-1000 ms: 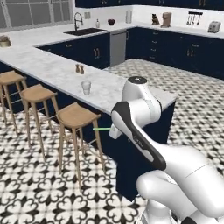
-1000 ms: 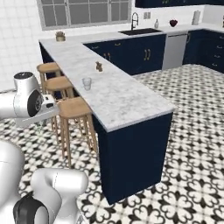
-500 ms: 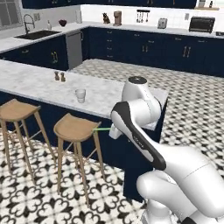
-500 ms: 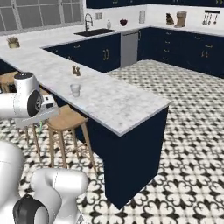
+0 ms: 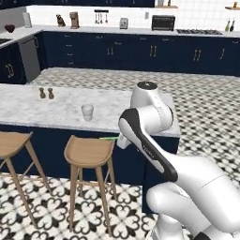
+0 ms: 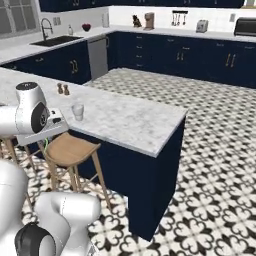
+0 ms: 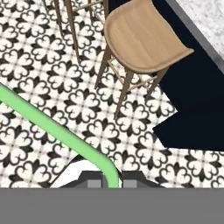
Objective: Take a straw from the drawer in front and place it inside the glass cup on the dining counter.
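Note:
My gripper [image 7: 111, 183] is shut on the straw [image 7: 57, 127], a light-green stick that runs up and to the left from the fingertips in the hand view. In the left base view the straw [image 5: 108, 138] sticks out to the left of my gripper [image 5: 119, 139], just under the edge of the dining counter [image 5: 42, 110] and above a stool. The glass cup [image 5: 87, 112] stands upright on the marble slab, up and to the left of the straw. From the right, the glass cup [image 6: 77, 112] stands just right of my arm's white wrist. The drawer is out of view.
Two brown shakers [image 5: 46, 93] stand on the counter, left of and beyond the cup. A wooden stool [image 5: 89, 150] sits right below the straw, another stool [image 5: 11, 143] further left. The counter's navy base [image 7: 197, 100] is close to the hand. Patterned floor lies open to the right.
The base has driven and turned, so the whole scene has shifted: the counter's long side now lies in front. The arm holds the same pose, gripper still shut on the straw.

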{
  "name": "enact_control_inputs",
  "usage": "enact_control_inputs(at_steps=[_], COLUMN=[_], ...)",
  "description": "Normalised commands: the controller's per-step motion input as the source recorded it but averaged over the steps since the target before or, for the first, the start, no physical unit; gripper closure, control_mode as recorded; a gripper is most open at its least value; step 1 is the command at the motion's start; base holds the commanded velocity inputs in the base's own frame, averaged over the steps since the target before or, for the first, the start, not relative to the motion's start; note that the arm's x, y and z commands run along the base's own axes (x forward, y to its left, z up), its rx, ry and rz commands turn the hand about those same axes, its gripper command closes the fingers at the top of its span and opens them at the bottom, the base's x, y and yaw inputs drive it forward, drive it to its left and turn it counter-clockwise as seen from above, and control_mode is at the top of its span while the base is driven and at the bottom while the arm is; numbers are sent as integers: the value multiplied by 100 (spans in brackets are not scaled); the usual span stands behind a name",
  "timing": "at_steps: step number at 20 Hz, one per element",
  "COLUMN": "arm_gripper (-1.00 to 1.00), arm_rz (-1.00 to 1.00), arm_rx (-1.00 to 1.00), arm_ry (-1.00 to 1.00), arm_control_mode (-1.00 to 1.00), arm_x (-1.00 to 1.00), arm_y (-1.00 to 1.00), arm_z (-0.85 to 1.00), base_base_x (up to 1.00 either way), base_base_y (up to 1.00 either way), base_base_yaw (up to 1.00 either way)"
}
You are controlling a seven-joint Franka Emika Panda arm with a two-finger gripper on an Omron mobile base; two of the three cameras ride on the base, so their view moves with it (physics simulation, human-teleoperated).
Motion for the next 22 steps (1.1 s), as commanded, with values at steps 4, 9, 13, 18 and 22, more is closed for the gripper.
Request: enact_control_inputs(at_steps=[4, 9, 13, 18, 22], arm_gripper=[100, 100, 100, 100, 100], arm_rz=[0, 0, 0, 0, 0], arm_rx=[0, 0, 0, 0, 0], arm_ry=[0, 0, 0, 0, 0], arm_control_mode=[100, 100, 100, 100, 100], arm_x=[0, 0, 0, 0, 0], arm_y=[0, 0, 0, 0, 0], arm_z=[0, 0, 0, 0, 0], base_base_x=[0, 0, 0, 30, 81], base_base_y=[100, 100, 99, 70, 31], base_base_yaw=[-52, -52, -47, -34, -20])
